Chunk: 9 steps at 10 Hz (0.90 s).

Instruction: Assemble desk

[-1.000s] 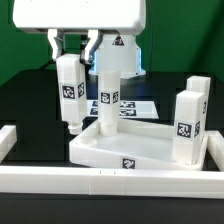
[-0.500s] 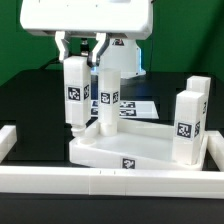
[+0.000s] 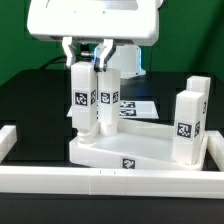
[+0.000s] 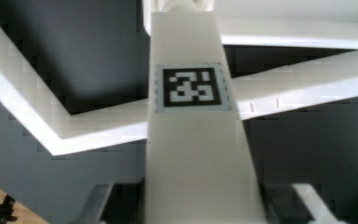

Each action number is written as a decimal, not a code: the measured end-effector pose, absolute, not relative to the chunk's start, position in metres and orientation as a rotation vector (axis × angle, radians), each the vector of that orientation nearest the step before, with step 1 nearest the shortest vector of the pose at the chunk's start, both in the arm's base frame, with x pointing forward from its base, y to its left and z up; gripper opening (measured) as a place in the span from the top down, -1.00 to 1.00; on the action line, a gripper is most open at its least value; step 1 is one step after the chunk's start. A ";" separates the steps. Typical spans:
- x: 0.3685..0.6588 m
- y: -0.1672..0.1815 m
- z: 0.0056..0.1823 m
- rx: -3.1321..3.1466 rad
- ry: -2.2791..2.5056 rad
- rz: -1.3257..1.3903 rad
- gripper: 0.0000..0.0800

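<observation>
A leg [image 3: 83,98] is gripped upright in the tool [image 3: 87,58], long axis vertical. Its lower end is held just above the tabletop [image 3: 140,146] corner socket, beside a standing leg [image 3: 108,98]; socket lies straight below.

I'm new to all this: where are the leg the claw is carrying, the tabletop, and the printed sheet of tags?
held leg [image 3: 82,100], exterior view, its tagged face.
tabletop [image 3: 130,162], exterior view, its front rim.
marker board [image 3: 135,104], exterior view, its visible printed part.
</observation>
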<state>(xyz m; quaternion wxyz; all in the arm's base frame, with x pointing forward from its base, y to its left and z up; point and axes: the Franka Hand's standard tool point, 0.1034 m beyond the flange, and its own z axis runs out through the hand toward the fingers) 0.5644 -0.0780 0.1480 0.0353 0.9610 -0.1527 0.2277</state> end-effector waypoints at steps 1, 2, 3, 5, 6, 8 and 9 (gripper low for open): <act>0.564 -0.079 0.146 2.953 -0.467 0.694 0.28; 0.564 -0.079 0.144 2.952 -0.466 0.690 0.28; 0.566 -0.077 0.144 2.952 -0.461 0.692 0.28; 0.565 -0.075 0.139 2.953 -0.450 0.681 0.28; 0.564 -0.073 0.136 2.954 -0.444 0.673 0.28; 0.564 -0.073 0.134 2.948 -0.438 0.679 0.28; 0.564 -0.072 0.132 2.939 -0.430 0.692 0.28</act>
